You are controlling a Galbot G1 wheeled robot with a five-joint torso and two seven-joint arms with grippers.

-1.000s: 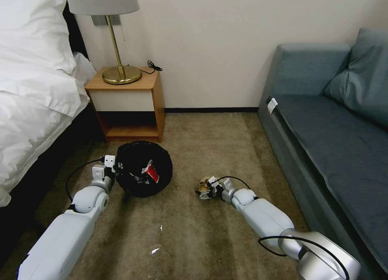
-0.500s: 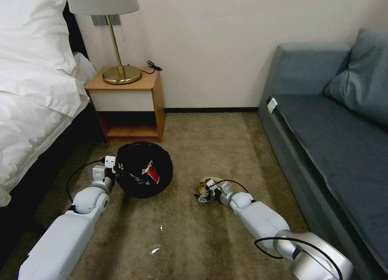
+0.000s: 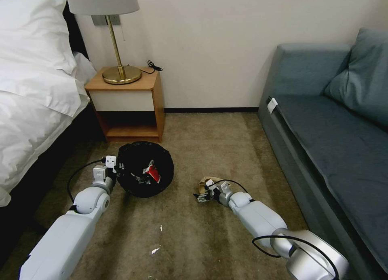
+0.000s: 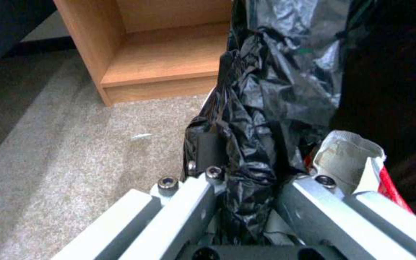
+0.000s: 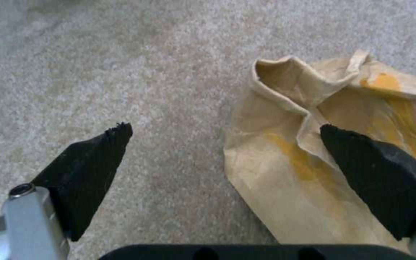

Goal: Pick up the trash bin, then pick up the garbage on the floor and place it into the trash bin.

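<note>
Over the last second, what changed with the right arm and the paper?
The right gripper came down a little at the crumpled brown paper, which lies on the carpet; the wrist view shows its jaws open, one pad over the paper's edge. The paper now shows beyond the fingertips. The left gripper stays clamped on the trash bin's liner, barely moved.

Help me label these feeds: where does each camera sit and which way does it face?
Head: up top, looking down at carpet; both arms show.
Left wrist: behind left gripper, shut on bin; nightstand beyond.
Right wrist: behind open right gripper, facing brown paper.
Shared: head also sees bin and paper.
</note>
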